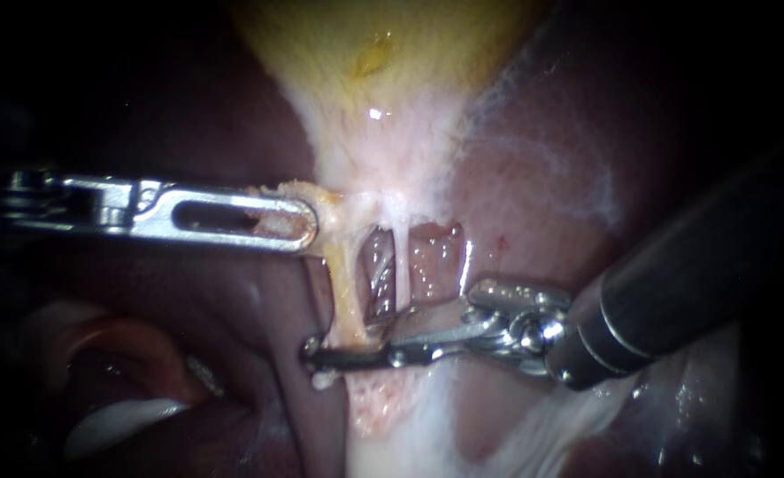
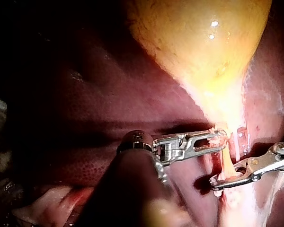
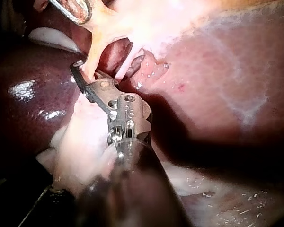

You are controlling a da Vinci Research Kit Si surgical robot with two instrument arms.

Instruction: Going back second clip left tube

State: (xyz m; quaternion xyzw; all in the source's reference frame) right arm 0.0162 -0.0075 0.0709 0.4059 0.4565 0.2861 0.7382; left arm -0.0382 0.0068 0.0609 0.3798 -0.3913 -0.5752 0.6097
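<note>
Steel slotted left pincer (image 1: 296,223) clenched on fibrous yellow tissue (image 1: 328,205) | slim right pincer (image 1: 348,357) clamps stringy left tube (image 1: 348,288)

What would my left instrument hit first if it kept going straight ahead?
The gallbladder neck: the left instrument has its jaws shut on tissue there, so going on would likely press deeper into it, above the left tube. Depth is unclear.

Endoscope: close, head-on to left tube (image 1: 349,296), gallbladder (image 1: 383,53) above it. Wrist cameras: each behind own shaft, looking along left instrument (image 2: 221,138) or right instrument (image 3: 79,71) toward same tube; all share it.
</note>
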